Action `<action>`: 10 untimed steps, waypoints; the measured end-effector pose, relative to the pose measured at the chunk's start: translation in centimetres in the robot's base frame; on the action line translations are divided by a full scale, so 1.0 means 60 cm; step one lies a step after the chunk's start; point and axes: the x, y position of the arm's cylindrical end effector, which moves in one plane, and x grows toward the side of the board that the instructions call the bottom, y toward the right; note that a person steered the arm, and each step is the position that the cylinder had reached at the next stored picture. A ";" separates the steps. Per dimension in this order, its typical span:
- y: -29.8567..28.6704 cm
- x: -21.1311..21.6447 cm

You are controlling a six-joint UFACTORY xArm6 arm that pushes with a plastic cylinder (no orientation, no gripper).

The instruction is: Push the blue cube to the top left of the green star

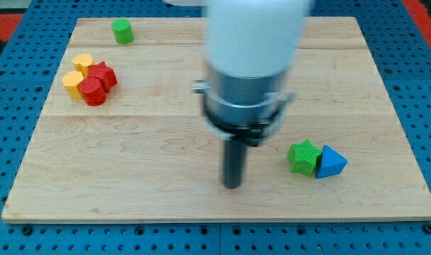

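Blue block (332,162) touches the green star's (304,156) right side on the wooden tabletop (166,142); my tip (232,185), bearing no claw, stands left of both, apart.

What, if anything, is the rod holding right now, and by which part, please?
Nothing is held. My tip stands on bare board, apart from the green star and the blue cube to the view's right.

Pale wooden board (166,142), smooth, visible grain; matt dark rod, my tip (232,185).
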 end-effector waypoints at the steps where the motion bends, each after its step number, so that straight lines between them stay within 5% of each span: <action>1: -0.135 0.000; 3: -0.301 -0.001; 4: -0.290 -0.023; 7: -0.042 -0.246; 9: -0.071 -0.411; 10: -0.172 -0.418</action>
